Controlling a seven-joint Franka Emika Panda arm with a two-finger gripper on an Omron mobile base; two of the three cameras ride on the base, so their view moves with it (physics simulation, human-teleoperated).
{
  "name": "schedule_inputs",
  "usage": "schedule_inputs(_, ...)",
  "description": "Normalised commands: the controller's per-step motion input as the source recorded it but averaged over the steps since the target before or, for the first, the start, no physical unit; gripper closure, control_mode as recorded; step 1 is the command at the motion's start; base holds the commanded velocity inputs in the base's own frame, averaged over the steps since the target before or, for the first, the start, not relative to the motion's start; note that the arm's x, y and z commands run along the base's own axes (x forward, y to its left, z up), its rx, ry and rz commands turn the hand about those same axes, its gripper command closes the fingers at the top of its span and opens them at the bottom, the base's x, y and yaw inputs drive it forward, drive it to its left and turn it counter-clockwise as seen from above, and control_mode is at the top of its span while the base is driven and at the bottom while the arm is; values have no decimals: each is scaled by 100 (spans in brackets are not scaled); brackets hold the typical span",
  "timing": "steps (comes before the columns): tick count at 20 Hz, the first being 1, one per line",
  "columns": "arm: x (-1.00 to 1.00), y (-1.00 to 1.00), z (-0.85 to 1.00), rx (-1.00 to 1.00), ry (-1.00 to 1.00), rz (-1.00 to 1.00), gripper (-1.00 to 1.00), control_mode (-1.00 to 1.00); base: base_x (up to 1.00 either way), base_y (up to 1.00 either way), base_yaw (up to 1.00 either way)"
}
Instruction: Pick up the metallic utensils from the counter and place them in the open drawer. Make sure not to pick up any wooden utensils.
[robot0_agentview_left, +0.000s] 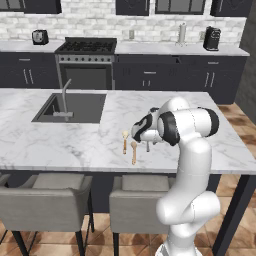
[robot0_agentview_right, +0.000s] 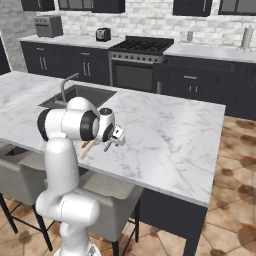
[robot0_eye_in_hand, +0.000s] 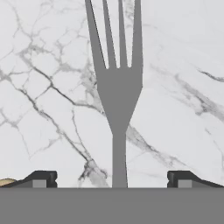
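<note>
One fork lies flat on the marble surface, centred between the spread fingertips of the end effector — open, holding nothing. Thin, stiff, light metal, likely slippery; best pinched across the narrow handle just below the neck. Two wooden spoons sit just beside it — risk of brushing them.
</note>
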Motion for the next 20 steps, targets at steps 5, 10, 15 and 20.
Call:
schedule_inputs(5,40,0,-32,0,0,2,-100,-100,0,0,0)
schedule_inputs(10,32,0,-33,0,0,2,100,-100,0,0,0)
schedule_inputs(15,18,0,-36,0,0,1,100,-100,0,0,0)
schedule_inputs(20,9,0,-42,0,0,0,100,-100,0,0,0)
